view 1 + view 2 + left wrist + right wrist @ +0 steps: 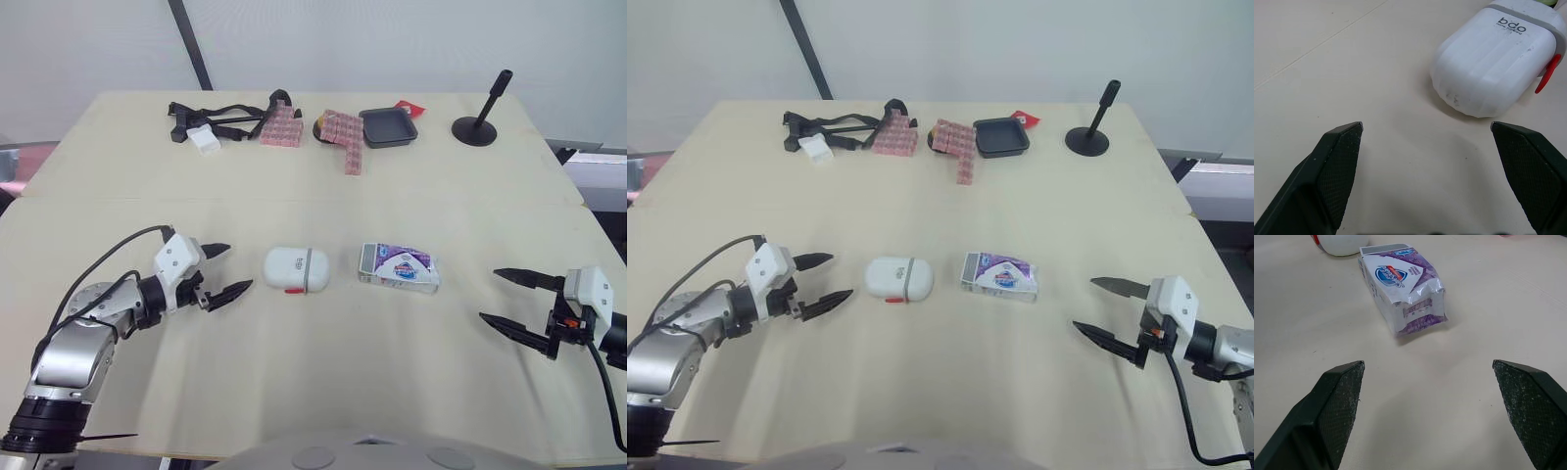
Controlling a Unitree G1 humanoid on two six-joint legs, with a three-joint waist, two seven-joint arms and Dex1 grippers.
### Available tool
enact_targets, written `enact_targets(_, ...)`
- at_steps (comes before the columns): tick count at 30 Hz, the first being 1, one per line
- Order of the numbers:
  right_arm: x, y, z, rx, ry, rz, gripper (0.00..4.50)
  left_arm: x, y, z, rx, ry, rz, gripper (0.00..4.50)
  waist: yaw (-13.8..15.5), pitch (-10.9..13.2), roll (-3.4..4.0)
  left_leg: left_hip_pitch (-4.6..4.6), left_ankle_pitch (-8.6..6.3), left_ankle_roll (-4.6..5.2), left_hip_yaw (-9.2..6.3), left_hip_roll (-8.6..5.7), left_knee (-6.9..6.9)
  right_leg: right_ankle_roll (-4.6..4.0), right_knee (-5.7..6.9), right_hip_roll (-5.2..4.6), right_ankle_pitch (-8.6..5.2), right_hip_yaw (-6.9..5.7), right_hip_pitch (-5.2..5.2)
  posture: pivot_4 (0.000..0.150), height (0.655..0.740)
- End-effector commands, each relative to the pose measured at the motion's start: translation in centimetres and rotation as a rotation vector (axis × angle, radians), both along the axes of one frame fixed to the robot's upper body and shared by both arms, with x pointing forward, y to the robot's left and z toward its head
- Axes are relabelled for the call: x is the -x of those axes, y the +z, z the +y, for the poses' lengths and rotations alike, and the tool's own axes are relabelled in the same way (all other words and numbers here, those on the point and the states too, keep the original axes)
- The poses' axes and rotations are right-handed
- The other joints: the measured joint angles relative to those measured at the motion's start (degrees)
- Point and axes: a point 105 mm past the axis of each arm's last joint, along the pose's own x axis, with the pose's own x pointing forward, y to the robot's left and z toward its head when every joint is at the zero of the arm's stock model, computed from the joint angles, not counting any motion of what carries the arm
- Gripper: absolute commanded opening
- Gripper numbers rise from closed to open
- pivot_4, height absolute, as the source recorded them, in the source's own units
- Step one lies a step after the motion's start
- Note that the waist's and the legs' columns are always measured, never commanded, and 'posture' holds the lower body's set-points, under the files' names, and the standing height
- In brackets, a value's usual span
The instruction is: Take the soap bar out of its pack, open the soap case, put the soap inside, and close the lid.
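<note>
A white oval soap case [295, 269] with a grey band and a red clasp lies shut in the middle of the table. Just to its right lies the purple and white soap pack [397, 267], its closed end [1420, 308] facing my right gripper. My left gripper [227, 270] stands open a short way left of the case [1498, 54], nothing between its fingers. My right gripper [500, 298] stands open near the table's right edge, apart from the pack, holding nothing.
At the back of the table lie black straps with a white block [206, 122], pink packets [338, 132], a black tray [388, 126] and a black stand [480, 122]. The cream table [323, 372] has bare surface in front of the case and pack.
</note>
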Motion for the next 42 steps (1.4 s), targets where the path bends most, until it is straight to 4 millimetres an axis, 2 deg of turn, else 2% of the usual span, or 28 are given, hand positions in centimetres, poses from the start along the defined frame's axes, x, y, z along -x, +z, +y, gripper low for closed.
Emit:
enact_targets(1, -0.3, 1.2, 0.0, 0.019, 0.006, -0.036, 4.50, 0.1, 1.3, -0.2, 0.024, -0.019, -0.043, 4.48, 0.0, 0.0, 0.00, 0.00, 0.00, 0.00, 0.00, 0.00, 0.00, 0.00, 0.00, 0.00, 0.00, 0.00, 0.00, 0.150, 0.7400)
enact_targets(10, -0.5, 1.1, 0.1, 0.021, 0.002, -0.024, 4.50, 0.7, 1.8, -0.6, 0.116, -0.062, -0.026, 4.48, 0.1, 0.0, 0.00, 0.00, 0.00, 0.01, 0.01, 0.00, 0.02, -0.01, 0.03, 0.00, 0.00, 0.00, -0.01, 0.150, 0.7400)
enact_targets(17, -0.6, 0.7, -0.3, 0.029, 0.000, -0.013, 4.50, 0.7, 1.8, -0.5, 0.116, -0.068, -0.030, 4.48, 0.0, 0.0, 0.00, -0.01, 0.00, 0.02, 0.01, 0.00, 0.04, -0.01, 0.05, 0.00, -0.01, 0.00, -0.02, 0.150, 0.7400)
enact_targets(23, -1.4, 1.3, -0.3, 0.062, 0.028, -0.009, 4.50, 0.7, 2.3, -0.7, 0.119, -0.103, -0.057, 4.48, -0.1, 0.0, 0.01, 0.00, 0.01, 0.02, 0.02, 0.00, 0.10, -0.01, 0.13, 0.00, -0.01, 0.02, -0.03, 0.150, 0.7400)
enact_targets(30, -2.9, 3.8, 1.6, 0.117, 0.127, 0.034, 4.50, 2.0, 3.5, -3.2, 0.148, -0.266, -0.065, 4.48, -0.1, 0.0, 0.02, 0.00, 0.01, 0.03, 0.02, 0.00, 0.17, -0.01, 0.20, -0.01, 0.00, 0.03, -0.04, 0.150, 0.7400)
enact_targets(33, -3.6, 4.7, 3.1, 0.136, 0.192, 0.073, 4.50, 2.9, 3.8, -4.5, 0.166, -0.347, -0.063, 4.48, 0.1, 0.0, 0.03, 0.01, 0.01, 0.03, 0.02, 0.01, 0.18, -0.01, 0.23, 0.01, -0.01, 0.03, -0.05, 0.150, 0.7400)
enact_targets(38, -4.5, 5.2, 5.2, 0.165, 0.258, 0.094, 4.50, 3.4, 4.0, -5.4, 0.184, -0.403, -0.056, 4.48, 0.7, 0.0, 0.04, 0.02, 0.01, 0.03, 0.02, 0.03, 0.34, -0.01, 0.38, 0.02, -0.01, 0.02, -0.28, 0.150, 0.7400)
enact_targets(42, -5.3, 4.7, 6.8, 0.185, 0.308, 0.099, 4.50, 3.9, 3.8, -6.2, 0.194, -0.443, -0.048, 4.48, 0.9, 0.0, 0.04, -0.12, 0.01, 0.03, 0.04, 0.03, 0.44, -0.01, 0.47, 0.01, 0.00, 0.03, -0.45, 0.150, 0.7400)
